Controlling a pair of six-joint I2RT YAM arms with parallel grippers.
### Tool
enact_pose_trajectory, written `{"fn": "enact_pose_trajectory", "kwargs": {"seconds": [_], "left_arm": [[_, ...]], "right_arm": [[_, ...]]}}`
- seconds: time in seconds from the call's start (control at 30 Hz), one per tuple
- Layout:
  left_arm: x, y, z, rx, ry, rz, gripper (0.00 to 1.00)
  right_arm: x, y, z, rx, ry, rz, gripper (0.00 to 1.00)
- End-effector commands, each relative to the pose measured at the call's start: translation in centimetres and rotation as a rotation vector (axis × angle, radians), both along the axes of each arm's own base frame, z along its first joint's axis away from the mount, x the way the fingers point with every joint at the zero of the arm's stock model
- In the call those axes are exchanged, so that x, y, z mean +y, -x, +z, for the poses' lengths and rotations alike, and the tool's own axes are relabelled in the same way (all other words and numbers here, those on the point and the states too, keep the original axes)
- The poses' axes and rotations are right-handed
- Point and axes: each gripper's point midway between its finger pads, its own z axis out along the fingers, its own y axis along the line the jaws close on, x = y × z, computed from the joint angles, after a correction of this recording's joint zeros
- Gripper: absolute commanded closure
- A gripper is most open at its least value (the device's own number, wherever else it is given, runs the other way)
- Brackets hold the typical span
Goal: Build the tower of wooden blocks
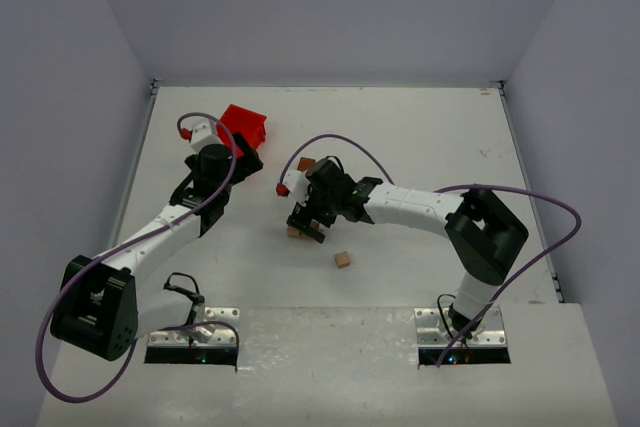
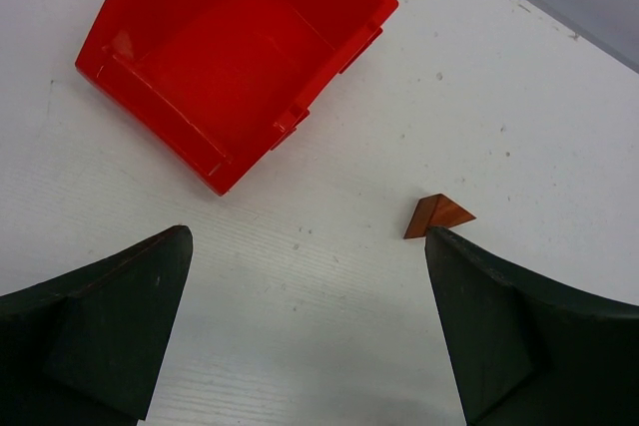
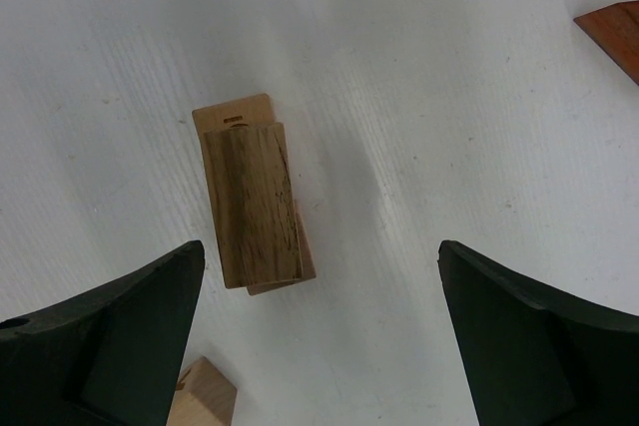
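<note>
A stack of two pale tan wooden slabs [image 3: 252,202] lies on the white table, the darker-grained one on top; in the top view [image 1: 294,232] my right gripper partly hides it. My right gripper [image 3: 319,331] is open and empty, hovering just above and to the right of the stack [image 1: 310,224]. A tan cube [image 1: 343,259] sits alone nearer the front; the same cube [image 3: 205,398] peeks out by the left finger. The reddish-brown wedge [image 2: 437,216] lies just beyond my left gripper's right fingertip [image 1: 306,164]. My left gripper [image 2: 310,331] is open and empty.
An empty red plastic bin [image 2: 240,57] stands on the table ahead of my left gripper [image 1: 245,125]. Grey walls close the table on three sides. The wedge also shows at the top right edge of the right wrist view [image 3: 614,35].
</note>
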Motion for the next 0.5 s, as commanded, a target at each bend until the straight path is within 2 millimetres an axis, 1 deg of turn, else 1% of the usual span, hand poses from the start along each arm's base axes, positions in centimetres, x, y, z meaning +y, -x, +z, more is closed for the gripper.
{"fn": "enact_pose_trajectory", "kwargs": {"seconds": [0.0,0.47], "left_arm": [[0.01,-0.74,1.21,-0.056,0.016,-0.002,0.0],[-0.21,-0.7,1.35,-0.065,0.017,-0.018,0.0]], "right_arm": [[0.56,-0.9,1.88,-0.052,-0.036,-0.008,0.01],[0.1,-1.28,1.68,-0.068,-0.018,-0.031,0.01]]}}
